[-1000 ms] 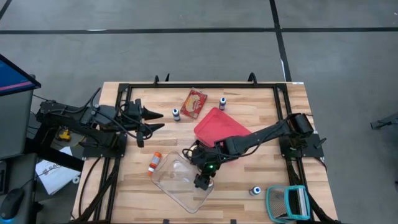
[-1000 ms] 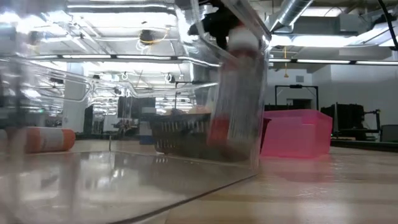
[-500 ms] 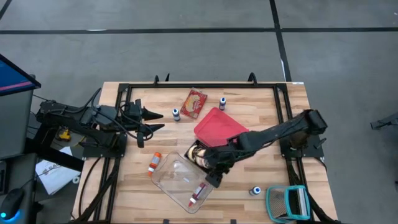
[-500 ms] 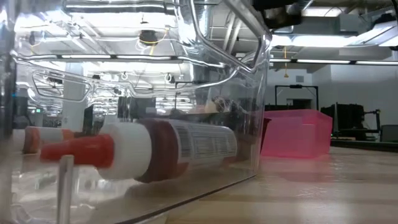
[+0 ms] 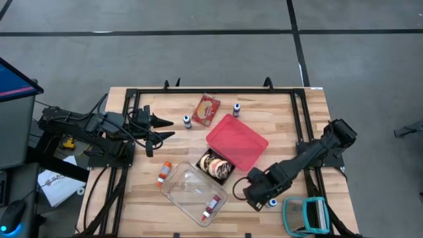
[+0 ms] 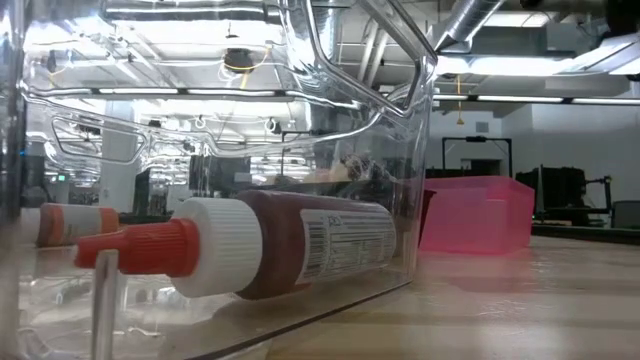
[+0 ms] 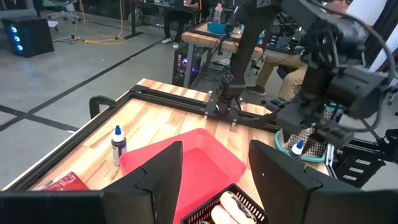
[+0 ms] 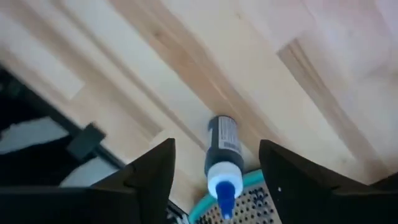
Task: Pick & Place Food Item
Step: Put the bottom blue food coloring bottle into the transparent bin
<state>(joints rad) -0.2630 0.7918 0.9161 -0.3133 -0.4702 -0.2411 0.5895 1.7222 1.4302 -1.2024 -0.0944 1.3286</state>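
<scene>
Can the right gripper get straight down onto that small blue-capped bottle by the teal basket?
Probably yes. The right gripper is open just beside the small blue-capped bottle, which lies alone on bare wood. The teal basket sits close by and could crowd one finger.

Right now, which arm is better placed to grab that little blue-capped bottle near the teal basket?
Right. The right gripper hangs open just beside the small bottle, which lies between its fingers in the wrist view. The left gripper waits far across the table.

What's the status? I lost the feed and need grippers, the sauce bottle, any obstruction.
Right gripper open, empty, over small blue-capped bottle. Left gripper open, parked at table's left. Sauce bottle lying in clear container. Teal basket close beside target.
</scene>
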